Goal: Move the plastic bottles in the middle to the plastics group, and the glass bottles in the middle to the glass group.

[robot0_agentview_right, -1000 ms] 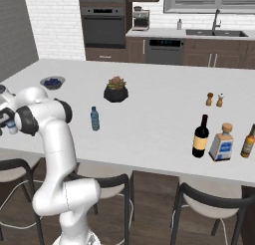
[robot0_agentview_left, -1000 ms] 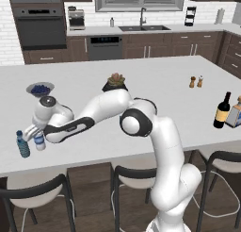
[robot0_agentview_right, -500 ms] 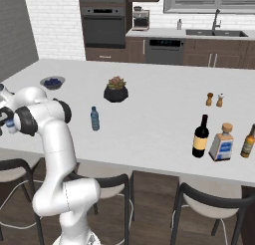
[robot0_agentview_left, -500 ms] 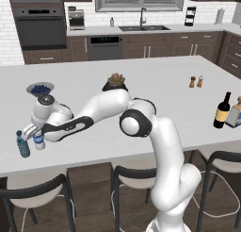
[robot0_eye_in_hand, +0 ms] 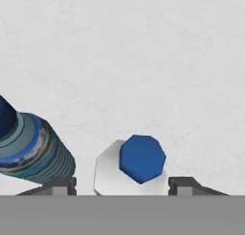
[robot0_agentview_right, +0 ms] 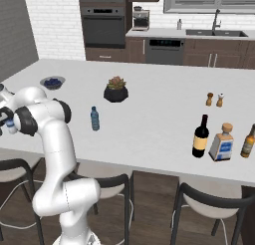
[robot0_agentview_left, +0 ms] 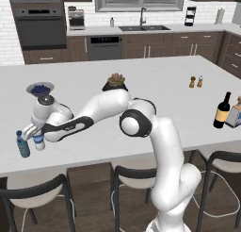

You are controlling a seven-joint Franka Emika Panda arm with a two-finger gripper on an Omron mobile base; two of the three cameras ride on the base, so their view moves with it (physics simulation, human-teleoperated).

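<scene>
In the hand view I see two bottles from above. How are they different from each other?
The blue-labelled bottle shows its side, with blue and teal bands, and a dark navy cap; the bottle between the finger tips shows mainly its top, a brighter blue cap over a white body. The first stands outside the gripper, the second inside it. Both are small and stand on the white counter.
</scene>
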